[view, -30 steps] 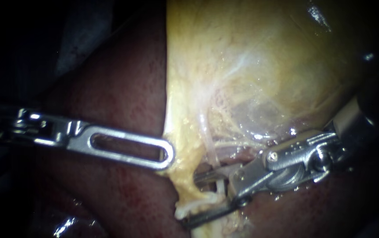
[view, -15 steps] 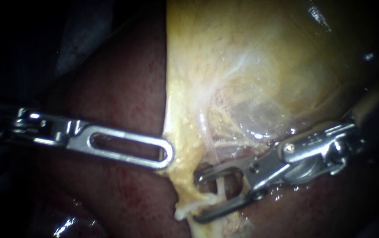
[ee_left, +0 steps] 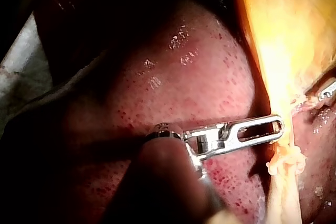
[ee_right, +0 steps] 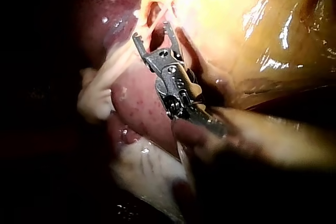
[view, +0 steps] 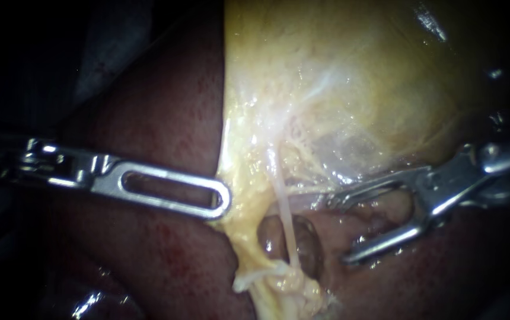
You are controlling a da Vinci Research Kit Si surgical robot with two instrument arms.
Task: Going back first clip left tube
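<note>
Right instrument [view: 341,230]: hand spread, empty, just beside tube [view: 286,220]. I saw no clip. Left instrument [view: 219,201]: hand pinched gallbladder [view: 350,77] edge. I judged straight retreat best, hand clear of tube.

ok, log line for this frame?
left instrument: tip at gallbladder edge | right instrument: jaws open, beside tube, not touching

Right instrument [view: 339,230] shaft cut by edge, left instrument [view: 228,201] shaft shadowed
</note>
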